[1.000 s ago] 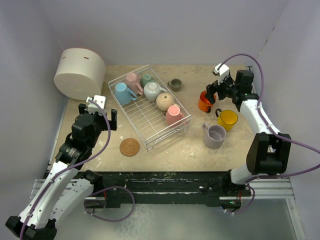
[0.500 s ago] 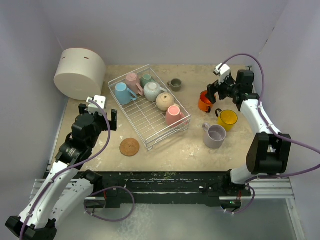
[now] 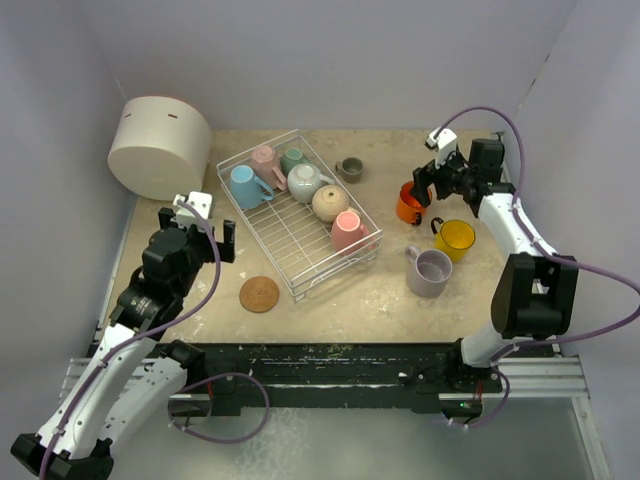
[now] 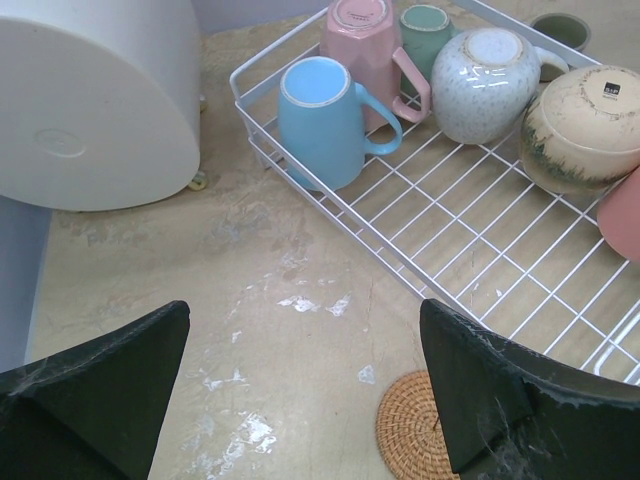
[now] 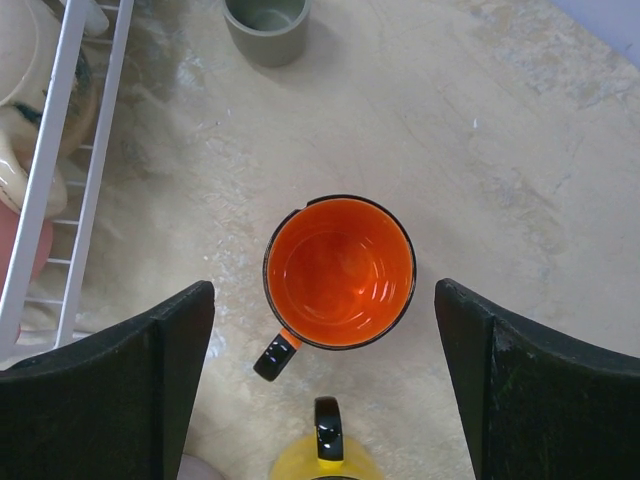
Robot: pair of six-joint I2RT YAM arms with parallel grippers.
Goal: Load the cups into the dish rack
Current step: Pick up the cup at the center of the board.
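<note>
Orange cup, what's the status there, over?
Left gripper open, empty. Right gripper open, lined up on orange cup, not gripping. Dish rack holds six cups. Yellow cup close beside its handle.

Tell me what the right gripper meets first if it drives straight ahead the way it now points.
Probably the orange mug: it stands upright, mouth centred between the fingers of the open right gripper. How far off it is remains unclear.
</note>
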